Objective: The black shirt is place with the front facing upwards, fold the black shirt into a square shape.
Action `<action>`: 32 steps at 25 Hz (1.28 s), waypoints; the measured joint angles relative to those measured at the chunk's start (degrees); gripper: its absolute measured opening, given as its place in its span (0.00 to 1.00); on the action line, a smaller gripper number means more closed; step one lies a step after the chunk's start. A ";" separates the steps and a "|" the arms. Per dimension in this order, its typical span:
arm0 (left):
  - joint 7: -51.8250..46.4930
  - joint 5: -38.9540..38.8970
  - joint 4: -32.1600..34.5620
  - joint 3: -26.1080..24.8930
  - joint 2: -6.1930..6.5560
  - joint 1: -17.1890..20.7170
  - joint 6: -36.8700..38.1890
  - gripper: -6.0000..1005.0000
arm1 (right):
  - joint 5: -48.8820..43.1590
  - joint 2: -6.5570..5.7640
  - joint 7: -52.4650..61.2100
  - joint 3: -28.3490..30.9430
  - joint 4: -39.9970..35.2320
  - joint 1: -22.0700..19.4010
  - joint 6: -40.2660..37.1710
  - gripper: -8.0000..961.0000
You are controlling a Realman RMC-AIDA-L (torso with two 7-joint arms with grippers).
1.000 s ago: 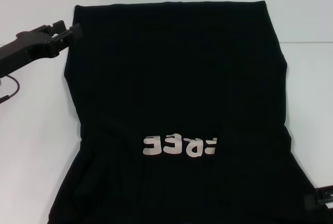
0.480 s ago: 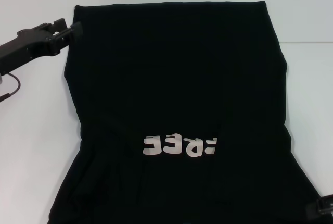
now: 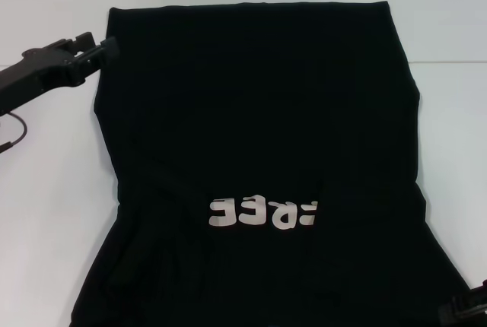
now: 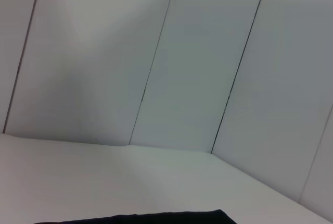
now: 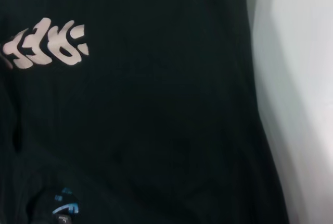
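The black shirt [image 3: 259, 129] lies spread over the white table [image 3: 53, 213], its white letters [image 3: 266, 213] facing up and reading upside down from the head view. Its far edge is straight, and its near part runs out of view. My left gripper [image 3: 106, 47] is at the shirt's far left edge, held well above the fabric. My right gripper [image 3: 464, 308] shows only partly at the near right, beside the shirt's right edge. The right wrist view looks down on the shirt [image 5: 156, 120] and its letters [image 5: 47, 44]. A sliver of the shirt [image 4: 145, 217] shows in the left wrist view.
Bare white table [image 3: 449, 137] lies on both sides of the shirt and beyond its far edge. A pale panelled wall [image 4: 197, 67] stands behind the table. A thin dark cable [image 3: 11, 133] hangs under the left arm. A small blue label [image 5: 65, 206] shows on the shirt.
The right gripper has drawn back a little toward the near edge of the view. The left gripper has stayed at the shirt's far left edge, with its cable shifting slightly.
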 joint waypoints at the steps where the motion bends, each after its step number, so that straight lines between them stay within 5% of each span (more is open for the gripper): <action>1: -0.02 0.00 0.00 -0.03 0.01 0.12 0.03 0.53 | 0.15 -0.14 -0.43 0.04 0.01 0.06 -0.20 0.71; 15: -0.08 -0.35 0.00 -0.22 0.09 0.71 -0.11 0.53 | 0.23 -1.46 -2.22 -0.06 3.32 1.19 -1.36 0.44; 20: -0.08 -0.30 0.00 -0.21 0.09 0.51 -0.25 0.53 | 0.19 -1.62 -2.47 -0.06 3.47 0.98 -1.30 0.18; 26: -1.30 0.48 -0.12 0.34 0.21 0.47 -0.16 0.53 | 0.20 -1.68 -3.80 -0.04 3.84 1.01 -1.32 0.06; 30: -8.50 5.68 0.98 2.52 2.08 1.21 1.44 0.53 | 0.47 -1.08 -5.49 0.09 3.81 0.76 -1.59 0.06; 32: -14.22 9.57 1.98 2.90 4.24 2.04 5.26 0.53 | 0.57 -0.92 -6.91 0.94 3.60 0.37 -1.94 0.06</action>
